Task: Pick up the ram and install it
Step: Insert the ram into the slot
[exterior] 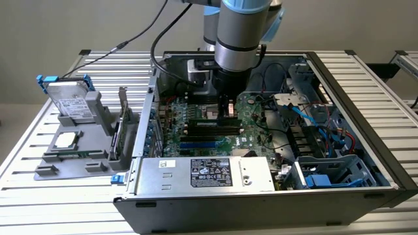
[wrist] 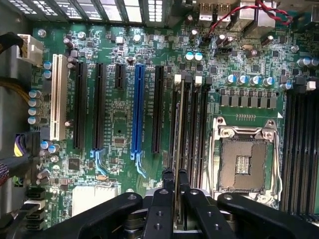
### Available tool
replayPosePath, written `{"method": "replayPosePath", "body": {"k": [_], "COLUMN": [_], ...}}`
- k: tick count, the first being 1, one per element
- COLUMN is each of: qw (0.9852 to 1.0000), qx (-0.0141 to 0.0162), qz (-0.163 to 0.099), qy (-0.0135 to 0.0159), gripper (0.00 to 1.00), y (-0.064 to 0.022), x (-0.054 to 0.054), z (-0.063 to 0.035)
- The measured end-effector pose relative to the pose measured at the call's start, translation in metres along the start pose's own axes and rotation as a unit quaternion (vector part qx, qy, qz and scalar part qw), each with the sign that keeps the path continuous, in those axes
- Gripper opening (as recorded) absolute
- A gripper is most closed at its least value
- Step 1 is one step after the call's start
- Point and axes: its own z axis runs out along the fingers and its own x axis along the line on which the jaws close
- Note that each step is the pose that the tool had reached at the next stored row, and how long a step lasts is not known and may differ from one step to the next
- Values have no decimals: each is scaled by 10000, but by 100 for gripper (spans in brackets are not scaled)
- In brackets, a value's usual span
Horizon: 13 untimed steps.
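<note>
The ram (wrist: 178,124) shows edge-on as a thin strip running along the black memory slots (wrist: 195,124) beside the empty CPU socket (wrist: 244,162). My gripper (wrist: 175,183) is shut on it, one black finger on each side of its near end. Whether the stick sits fully in its slot I cannot tell. In the exterior view the gripper (exterior: 227,113) points straight down inside the open computer case (exterior: 365,98), just over the motherboard (exterior: 245,139) and its memory slots (exterior: 209,125).
A blue slot (wrist: 138,109), black expansion slots (wrist: 98,107) and a white slot (wrist: 58,97) lie beside the memory slots. The power supply (exterior: 202,174) fills the case front, with blue cables (exterior: 320,117) at the exterior view's right. Outside stand a grey rack (exterior: 72,156) with a hard drive (exterior: 70,102) and an upright card (exterior: 123,105).
</note>
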Motion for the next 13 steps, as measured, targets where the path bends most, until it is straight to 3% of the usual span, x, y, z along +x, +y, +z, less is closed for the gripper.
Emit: {"method": "replayPosePath", "body": {"k": [13], "qw": [9999], "qx": [-4], "qz": [-151], "qy": [9], "gripper": [13], "y": [-5], "x": [-24], "z": [76]}}
